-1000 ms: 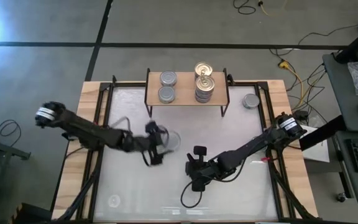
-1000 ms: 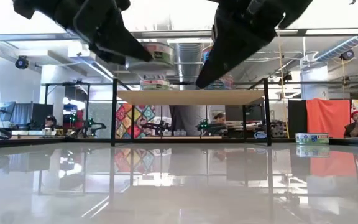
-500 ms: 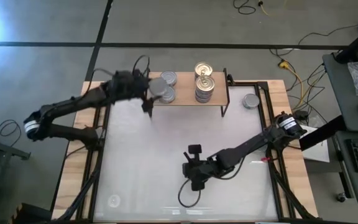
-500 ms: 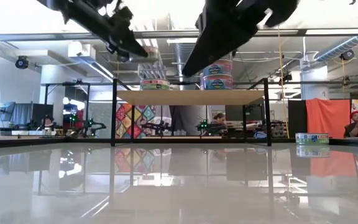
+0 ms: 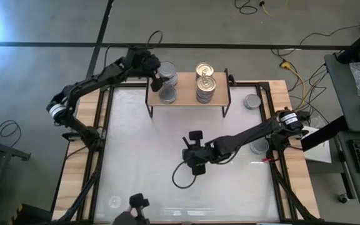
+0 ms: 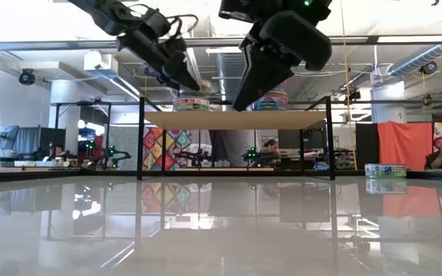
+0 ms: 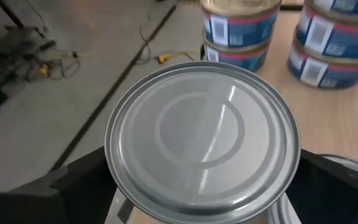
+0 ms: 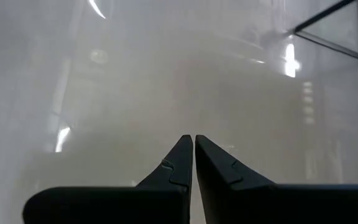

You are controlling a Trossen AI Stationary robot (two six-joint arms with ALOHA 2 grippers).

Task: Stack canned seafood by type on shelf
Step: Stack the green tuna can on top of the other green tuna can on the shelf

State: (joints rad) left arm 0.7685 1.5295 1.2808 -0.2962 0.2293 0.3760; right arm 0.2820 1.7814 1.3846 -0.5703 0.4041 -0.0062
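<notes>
**A:** Starting with the big stuff: the table (image 5: 167, 156) is lying wide open across its white middle, and the shelf (image 5: 187, 100) is standing at its far edge on thin black legs. Plenty of room to swing about in front, far less up there.

**B:** And the left arm is reaching right over the shelf's left end?

**A:** Yes. The left pincer (image 5: 158, 80) is spread wide around a silver-topped tin (image 7: 202, 132), gripping it by the rim on both sides and hanging just over the two grey tins (image 5: 167, 87) already sitting there. The gold-topped stack (image 5: 204, 84) is standing near, on the right half of the board.

**B:** How would you say that tin is behaving?

**A:** Stiff metal, I'm guessing, with some weight to it and a smooth, slick wall. Taking it across the widest part looks right to me; a hold on the flat lid would be slipping.

**B:** Any tight spots?

**A:** The board's left edge is close by those grey tins, so a tin set off-centre could be tipping over it. A knock sideways could be toppling the gold stack too.

**B:** The other arm?

**A:** The right pincer (image 5: 194, 164) is pressed together, empty, waiting low over mid-table. One more grey tin (image 5: 251, 101) is resting off the shelf's right end.
</notes>
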